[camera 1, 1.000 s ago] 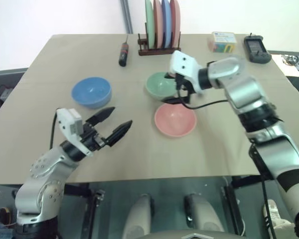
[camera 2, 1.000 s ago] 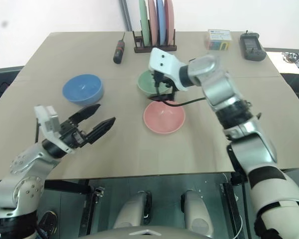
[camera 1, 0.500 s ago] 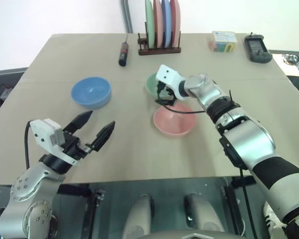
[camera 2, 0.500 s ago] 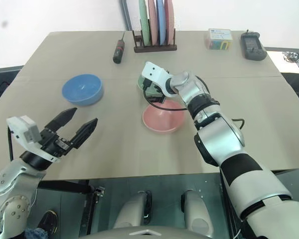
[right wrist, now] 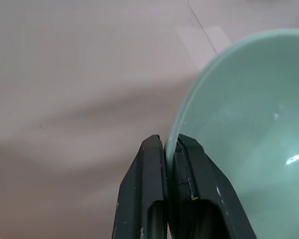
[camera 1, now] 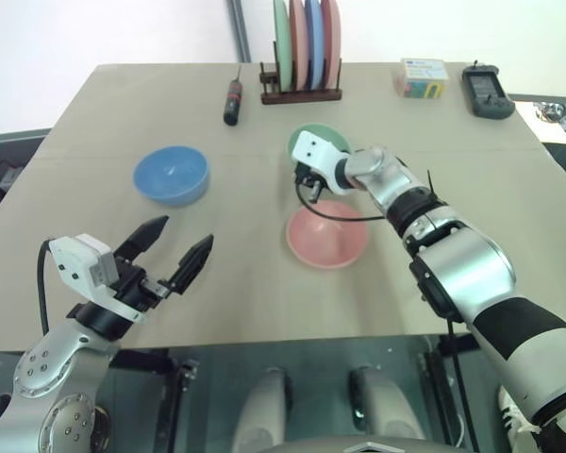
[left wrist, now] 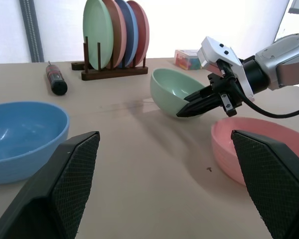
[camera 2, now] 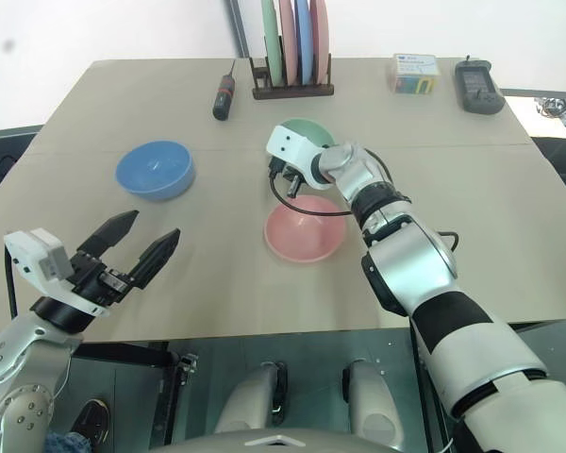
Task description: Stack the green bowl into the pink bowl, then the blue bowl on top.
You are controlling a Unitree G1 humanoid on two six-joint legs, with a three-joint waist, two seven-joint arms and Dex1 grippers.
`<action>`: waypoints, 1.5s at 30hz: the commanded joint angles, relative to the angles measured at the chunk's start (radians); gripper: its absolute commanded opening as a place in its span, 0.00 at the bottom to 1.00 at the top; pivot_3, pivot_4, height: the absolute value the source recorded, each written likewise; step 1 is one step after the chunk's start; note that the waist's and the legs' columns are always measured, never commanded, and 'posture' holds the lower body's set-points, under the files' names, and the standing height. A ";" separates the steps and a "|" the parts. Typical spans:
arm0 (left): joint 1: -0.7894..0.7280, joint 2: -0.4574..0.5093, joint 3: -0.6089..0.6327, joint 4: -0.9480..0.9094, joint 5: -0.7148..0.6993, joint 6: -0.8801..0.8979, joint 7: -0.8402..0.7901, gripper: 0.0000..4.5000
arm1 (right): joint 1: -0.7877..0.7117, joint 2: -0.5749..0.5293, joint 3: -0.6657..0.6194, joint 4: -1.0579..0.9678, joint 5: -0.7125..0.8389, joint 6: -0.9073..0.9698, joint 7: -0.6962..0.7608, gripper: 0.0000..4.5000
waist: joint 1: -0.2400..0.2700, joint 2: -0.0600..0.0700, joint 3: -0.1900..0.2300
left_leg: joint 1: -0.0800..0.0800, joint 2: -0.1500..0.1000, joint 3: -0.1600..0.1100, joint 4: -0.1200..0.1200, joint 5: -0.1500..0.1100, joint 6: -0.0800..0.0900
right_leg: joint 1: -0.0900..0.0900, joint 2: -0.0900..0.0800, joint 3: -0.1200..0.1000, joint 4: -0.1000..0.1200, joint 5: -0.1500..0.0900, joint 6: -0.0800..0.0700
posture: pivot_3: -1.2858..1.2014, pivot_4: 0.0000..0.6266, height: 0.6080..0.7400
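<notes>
The right pincer (left wrist: 197, 105) is clamped shut on the near rim of the green bowl (camera 1: 319, 143), one black finger inside the wall and one outside, as the right wrist view shows with the thin mint edge (right wrist: 189, 107) pinched between them. The bowl is tipped up on the tabletop (camera 1: 434, 142), its open side turned toward the robot and its far edge raised, so it hangs from the grip rather than sitting flat. The pink bowl (camera 1: 325, 234), the target of the first stacking step, rests upright just beside and on the robot's side of the green one, directly under the reaching right forearm; judged from this, the coming move is a short carry back toward the robot and a levelling of the tilted bowl before it can seat inside. The blue bowl (camera 1: 172, 174) sits well apart on the left, nearer the left pincer (camera 1: 174, 253), which hovers with its two fingers spread wide and nothing between them, over the near edge of the tabletop. A rack of upright plates (camera 1: 305, 47) and a screwdriver (camera 1: 233, 101) stand at the far side, clear of the path.
</notes>
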 commanded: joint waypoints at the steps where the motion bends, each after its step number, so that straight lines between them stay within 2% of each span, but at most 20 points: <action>1: -0.006 0.009 0.022 -0.028 -0.007 -0.019 -0.003 1.00 | -0.059 -0.012 -0.017 -0.071 0.006 -0.069 0.071 0.01 | 0.000 0.000 0.000 | 0.000 0.000 0.000 0.000 0.000 0.000 | 0.000 0.000 0.000 0.000 0.000 0.000 | 0.52 0.24 1.00; 4: -0.021 0.021 0.014 -0.015 -0.012 -0.012 -0.017 1.00 | -0.040 -0.056 -0.006 -0.191 0.022 -0.111 0.211 0.01 | 0.001 0.000 0.000 | 0.000 0.000 0.000 0.000 0.000 0.000 | 0.000 0.000 0.000 0.000 0.000 0.000 | 0.52 0.24 1.00; 8: -0.062 0.045 -0.007 0.027 -0.011 -0.003 -0.051 1.00 | 0.100 -0.186 0.026 -0.609 0.082 -0.025 0.492 0.01 | 0.009 0.000 0.000 | -0.001 0.000 -0.001 0.000 0.000 0.000 | 0.000 0.000 -0.001 -0.001 0.000 0.000 | 0.52 0.24 1.00; 14: -0.138 0.073 -0.044 0.096 -0.005 0.008 -0.101 1.00 | 0.272 -0.350 0.040 -1.155 0.188 0.248 0.677 0.01 | 0.003 0.000 0.001 | 0.000 0.000 -0.001 -0.001 0.000 0.000 | 0.001 0.000 -0.002 0.000 0.000 0.000 | 0.52 0.24 1.00; 18: -0.206 0.095 -0.079 0.155 0.005 0.014 -0.140 1.00 | 0.372 -0.459 0.062 -1.414 0.242 0.377 0.748 0.01 | 0.004 0.000 0.000 | 0.001 0.000 -0.002 0.000 0.000 0.000 | 0.000 0.000 -0.002 0.001 0.000 0.000 | 0.52 0.24 1.00; 24: -0.269 0.119 -0.104 0.212 0.011 0.021 -0.181 1.00 | 0.443 -0.536 0.087 -1.568 0.289 0.460 0.752 0.01 | 0.003 0.000 0.000 | 0.001 0.000 -0.001 0.001 0.000 0.000 | 0.001 0.000 -0.001 0.001 0.000 0.000 | 0.52 0.24 1.00; 25: -0.277 0.123 -0.107 0.219 0.012 0.022 -0.188 1.00 | 0.450 -0.542 0.089 -1.579 0.293 0.463 0.748 0.16 | 0.004 0.000 0.000 | 0.001 0.000 -0.001 0.001 0.000 0.000 | 0.001 0.000 -0.001 0.001 0.000 0.000 | 0.52 0.24 1.00; 26: -0.286 0.128 -0.110 0.227 0.012 0.025 -0.194 1.00 | 0.456 -0.547 0.090 -1.586 0.293 0.459 0.743 0.25 | 0.004 0.000 0.000 | 0.001 0.000 -0.001 0.001 0.000 0.000 | 0.001 0.000 -0.001 0.001 0.000 0.000 | 0.52 0.24 1.00; 28: -0.306 0.136 -0.113 0.243 0.013 0.030 -0.204 1.00 | 0.459 -0.555 0.084 -1.591 0.294 0.469 0.721 0.37 | 0.004 0.000 0.000 | 0.001 0.000 -0.001 0.002 0.000 0.000 | 0.001 0.000 -0.001 0.001 0.000 0.000 | 0.52 0.24 1.00; 31: -0.334 0.143 -0.125 0.262 0.021 0.038 -0.219 1.00 | 0.446 -0.534 0.033 -1.590 0.326 0.587 0.638 0.63 | 0.006 0.000 0.000 | 0.000 0.000 -0.001 0.002 0.000 0.000 | 0.001 0.000 -0.002 0.001 0.000 0.001 | 0.52 0.24 1.00; 33: -0.348 0.147 -0.133 0.275 0.035 0.037 -0.219 1.00 | 0.444 -0.533 -0.001 -1.605 0.374 0.662 0.613 0.63 | 0.006 0.000 0.000 | 0.000 0.000 -0.001 0.002 0.000 0.000 | 0.001 0.000 -0.002 0.001 0.000 0.001 | 0.52 0.24 1.00; 39: -0.476 0.183 -0.215 0.411 0.304 0.027 -0.055 1.00 | 0.524 -0.557 -0.267 -1.651 0.619 0.875 0.525 0.63 | 0.017 -0.001 0.000 | 0.000 0.000 -0.002 0.003 0.000 0.000 | 0.002 0.000 -0.003 0.000 0.000 0.001 | 0.52 0.24 1.00; 45: -0.595 0.264 -0.271 0.587 0.454 0.059 -0.021 1.00 | 0.635 -0.585 -0.462 -1.660 0.762 0.918 0.435 0.63 | 0.013 -0.001 0.000 | 0.000 0.000 -0.002 0.002 0.000 0.000 | 0.002 0.000 -0.002 0.000 0.000 0.001 | 0.52 0.24 1.00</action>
